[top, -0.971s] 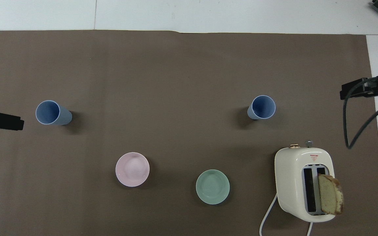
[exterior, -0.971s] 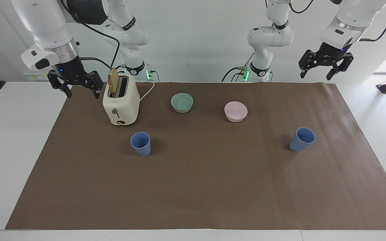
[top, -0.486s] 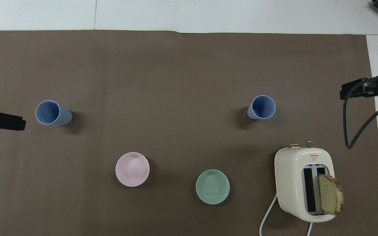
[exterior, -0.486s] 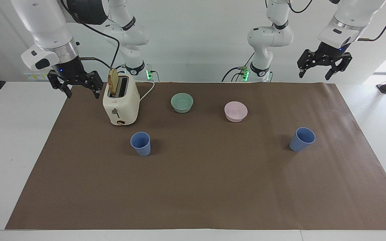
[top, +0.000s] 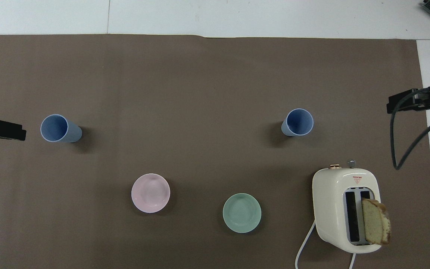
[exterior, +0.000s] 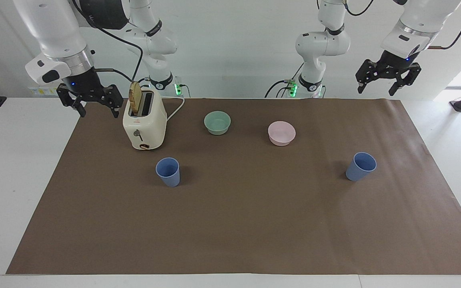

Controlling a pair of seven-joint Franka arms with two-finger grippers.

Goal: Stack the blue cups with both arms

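From across the table, two small matte periwinkle-blue plastic tumblers stand upright and well apart on the brown paper table cover. One blue cup sits toward the right arm's end, a little farther from the robots than the cream two-slot toaster with its slice of bread sticking up. The other blue cup sits toward the left arm's end. Between them, nearer the robots, are a pale green round bowl and a pale pink round bowl.

The right gripper hangs in the air just beside the toaster, jaws spread and empty. The left gripper is raised above the cover's edge near the left arm's base, jaws also spread and holding nothing. Neither is near a cup.

From overhead, both cups show open mouths facing up: the cup at the left arm's end and the cup near the toaster. Only a dark tip of the left gripper shows at the frame's edge, level with its cup; a black part of the right arm's hand shows at the other edge.

These cups look light, thin-walled and a bit springy, with smooth tapered sides, so I'd expect a hard squeeze to flex the wall and a low grip to slide upward. Pinching one wall at the rim, or clasping the body just under the rim, seems the safest hold, with the second cup steadied for nesting.
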